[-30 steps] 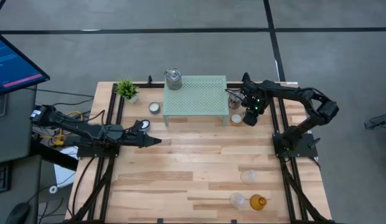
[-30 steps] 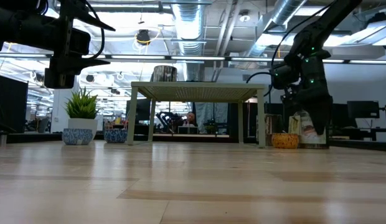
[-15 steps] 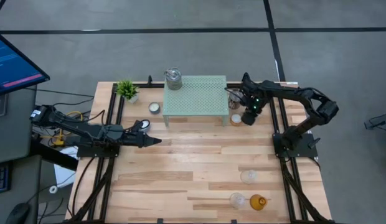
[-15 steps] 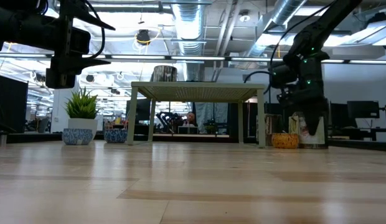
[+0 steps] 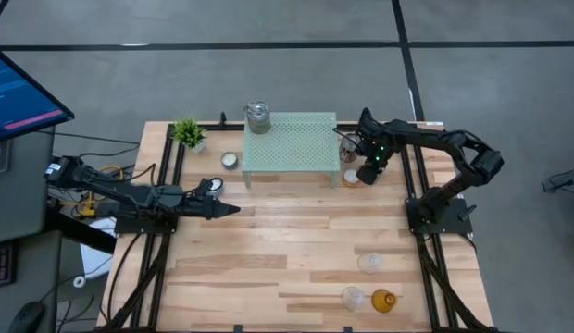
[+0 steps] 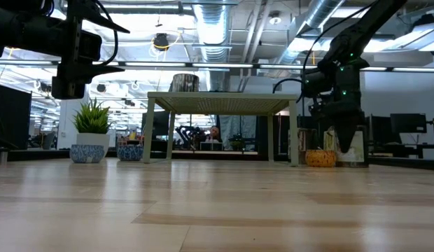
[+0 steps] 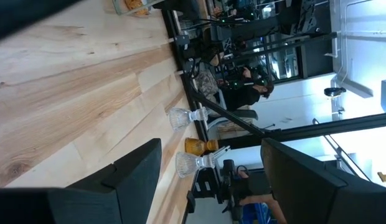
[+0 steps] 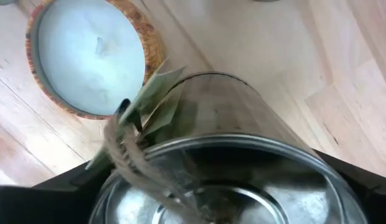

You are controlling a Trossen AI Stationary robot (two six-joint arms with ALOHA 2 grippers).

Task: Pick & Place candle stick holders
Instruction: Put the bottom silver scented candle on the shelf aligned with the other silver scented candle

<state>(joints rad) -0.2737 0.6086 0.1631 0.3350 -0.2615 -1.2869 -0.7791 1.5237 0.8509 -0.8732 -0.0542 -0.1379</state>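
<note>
My right gripper (image 5: pixel 368 172) is at the right end of the pale green mesh stand (image 5: pixel 292 143), closing on a silvery glass jar (image 8: pixel 218 124) that has twine and a paper tag. An orange tealight cup (image 5: pixel 351 176) with white wax (image 8: pixel 90 53) stands on the table right beside it. A second silvery jar (image 5: pixel 257 116) stands on the stand's far left corner. A third silvery jar (image 5: pixel 346 145) stands by the stand's right edge. My left gripper (image 5: pixel 233 210) is open and empty, waiting at the table's left. My right gripper has the silvery jar between its two fingers, near the jar's lidded top (image 8: pixel 224 168). The fingers come from above, straight down. The jar stands about upright with its bottom toward the table. I cannot tell whether it is clear of the wood.
A low white tealight cup (image 5: pixel 230 161) and a small potted plant (image 5: pixel 189 132) stand left of the stand. Two clear glass cups (image 5: pixel 369 263) (image 5: pixel 353 297) and an amber one (image 5: pixel 384 300) stand near the front right. The middle of the table is bare wood.
My right gripper has moved a little toward the table's left, closer to the mesh stand and the orange tealight cup.
</note>
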